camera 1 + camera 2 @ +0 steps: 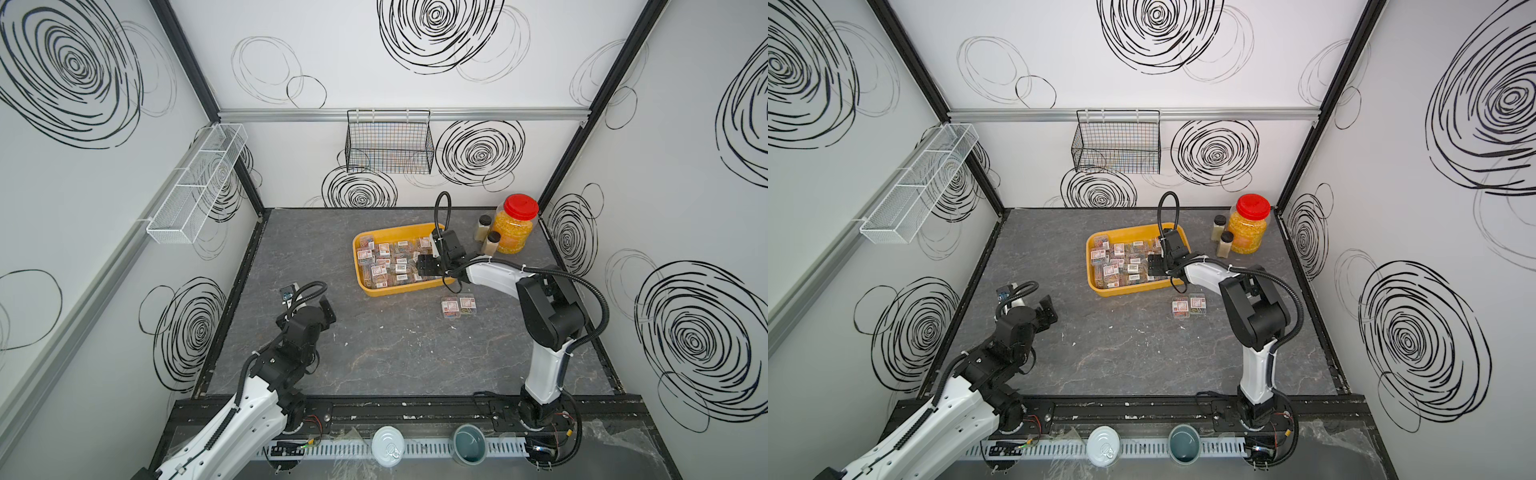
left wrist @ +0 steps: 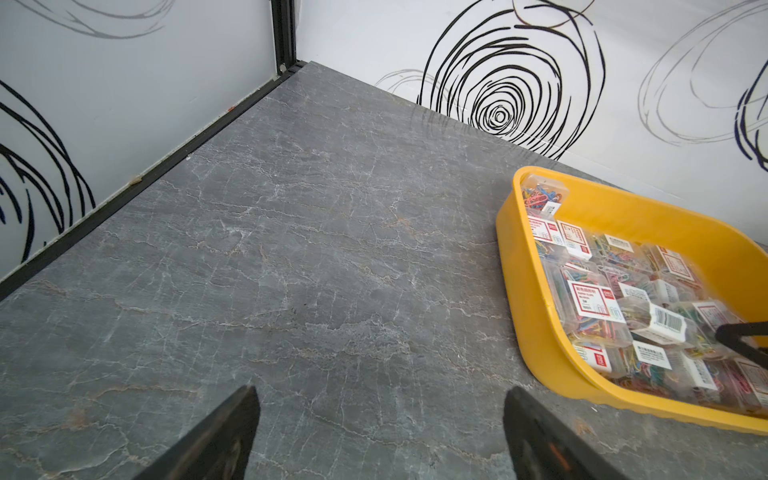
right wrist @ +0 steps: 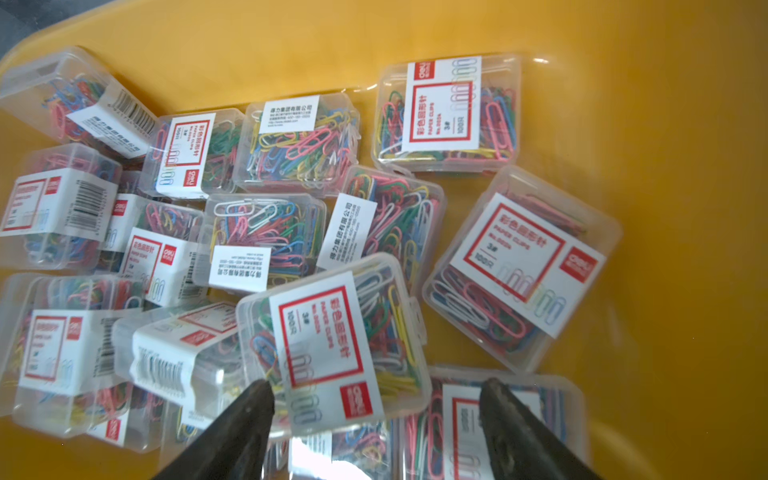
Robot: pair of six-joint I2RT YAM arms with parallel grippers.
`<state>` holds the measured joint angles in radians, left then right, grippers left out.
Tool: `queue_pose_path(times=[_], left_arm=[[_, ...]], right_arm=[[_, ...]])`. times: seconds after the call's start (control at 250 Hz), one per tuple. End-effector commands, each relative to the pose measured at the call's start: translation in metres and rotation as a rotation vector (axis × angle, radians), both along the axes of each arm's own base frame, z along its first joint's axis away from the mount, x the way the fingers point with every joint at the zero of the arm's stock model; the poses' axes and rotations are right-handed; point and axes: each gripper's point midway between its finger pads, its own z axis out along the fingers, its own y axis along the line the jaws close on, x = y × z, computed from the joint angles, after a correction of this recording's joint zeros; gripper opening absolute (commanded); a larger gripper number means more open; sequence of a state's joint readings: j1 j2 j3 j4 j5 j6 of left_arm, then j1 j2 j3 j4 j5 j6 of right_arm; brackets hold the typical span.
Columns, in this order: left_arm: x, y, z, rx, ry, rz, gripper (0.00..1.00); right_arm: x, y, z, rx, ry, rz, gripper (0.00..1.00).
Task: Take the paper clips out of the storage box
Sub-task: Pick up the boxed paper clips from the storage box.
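Your right gripper (image 3: 376, 386) hangs inside the storage box (image 3: 644, 166) with its jaws spread, nothing clamped between them, poised on either side of a labelled case (image 3: 332, 345) that lies tilted, propped on the cases beneath it. That case belongs to the paper clips (image 3: 266, 232), which sit jumbled in the box at all angles, some flat, some on edge, many overlapping. Because the target leans on its neighbours, closing on it may make it pivot or squirt out of the smooth plastic grip. One jaw stands right at the case's edge and could instead land on the case beside it, so you may pinch two at once or wedge one down. A hard squeeze might also pop a lid and scatter loose clips, though whether the lids latch firmly cannot be told. In both top views the box looks light, so a snagged lift could drag it. It sits near the red-lidded jar (image 1: 515, 228) and small bottles (image 1: 484, 226). Two cases (image 1: 458, 306) already lie on the table (image 1: 374, 353) just outside the box, so set the next one clear of them. Your left gripper (image 2: 380, 391) waits open over bare table, well apart.
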<state>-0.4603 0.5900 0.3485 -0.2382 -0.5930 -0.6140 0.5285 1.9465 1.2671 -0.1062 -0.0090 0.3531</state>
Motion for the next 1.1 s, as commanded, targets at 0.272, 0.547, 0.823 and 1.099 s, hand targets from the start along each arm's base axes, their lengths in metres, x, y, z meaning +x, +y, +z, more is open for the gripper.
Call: queue_pose_path(times=[0.272,0.547,0.823,1.099], left_arm=[[-0.001,0.002,0.001,-0.005,-0.017,0.016,0.95],[-0.002,0.004,0.002,-0.006,-0.021,0.023,0.96],[-0.002,0.003,0.001,-0.005,-0.017,0.022,0.95],[-0.003,0.003,0.003,-0.011,-0.028,0.020,0.96]], right_arm=[[0.006,0.013,-0.030,-0.171,0.037,0.000,0.78],[0.008,0.006,-0.021,-0.193,0.014,-0.036,0.84],[-0.002,-0.009,0.013,-0.091,-0.029,-0.104,0.94],[-0.012,-0.003,0.042,0.040,-0.068,-0.145,0.97]])
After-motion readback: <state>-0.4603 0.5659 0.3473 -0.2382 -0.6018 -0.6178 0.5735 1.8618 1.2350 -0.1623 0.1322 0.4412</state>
